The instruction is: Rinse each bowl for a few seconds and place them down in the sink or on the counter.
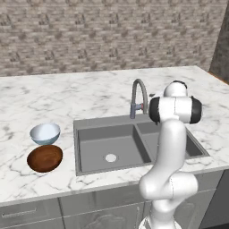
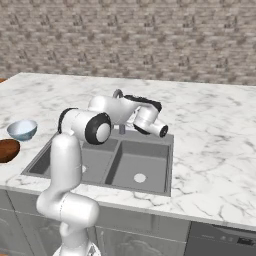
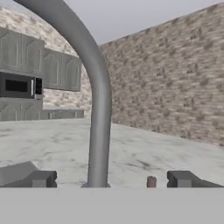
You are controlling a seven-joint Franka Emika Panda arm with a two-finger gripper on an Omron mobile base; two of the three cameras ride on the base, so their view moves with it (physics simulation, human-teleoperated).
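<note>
Two bowls sit side by side on the counter left of the sink: the pale blue-white bowl behind, the dark reddish-brown bowl in front. Both also show at the left edge of the right base view, the pale bowl and the brown bowl. My arm reaches over the sink to the gooseneck tap. In the hand view my gripper is open, its fingertips wide apart on either side of the tap's neck, touching nothing I can see. No water shows.
A brick wall runs behind the counter. The sink has two basins with round drains. Wide marble stretches right of the sink. Grey wall cabinets and a microwave show far off in the hand view.
</note>
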